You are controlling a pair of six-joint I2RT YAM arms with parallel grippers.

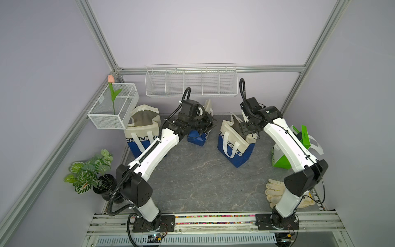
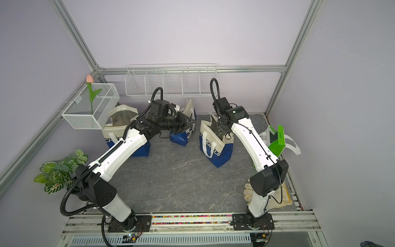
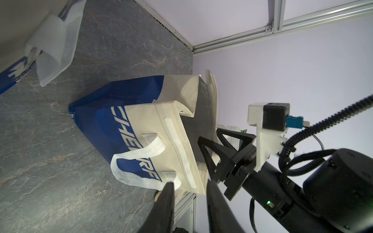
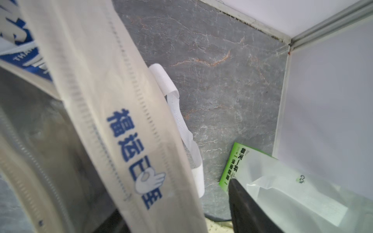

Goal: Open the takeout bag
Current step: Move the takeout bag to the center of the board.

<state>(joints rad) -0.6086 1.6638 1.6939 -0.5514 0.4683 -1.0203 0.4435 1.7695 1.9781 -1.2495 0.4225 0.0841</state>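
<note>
Beige-and-blue nonwoven fabric marks the takeout bag [image 1: 233, 149], which stands upright in both top views with its mouth partly spread. The right gripper [image 1: 244, 128] reaches down into that mouth. The left gripper [image 1: 210, 124] points at the bag's rim from the opposite side, hovering over a smaller folded bag [image 1: 197, 140].

From the left wrist, the left gripper [image 3: 190, 182] has its jaws a narrow way apart and grips nothing I can make out. The bag's front corner sits just past its tips. Farther ahead, the right gripper [image 3: 209, 134] stands half spread at the bag's back wall.

From the right wrist, the rear panel [image 4: 121, 121] with blue characters runs between the jaws. It is clear of the one finger [image 4: 248, 211] that shows, so it is not clamped.

The pinch should probably take that single layer near its rim and leave the handle strap [image 4: 175, 113] out. The panel can then be drawn away while the left gripper steadies the front wall.

Beyond the right gripper's outer finger, a green-and-white bag [image 4: 282, 181] lies close, with the booth wall behind it, so outward room looks tight. Bare tabletop lies on the arms' base side.
</note>
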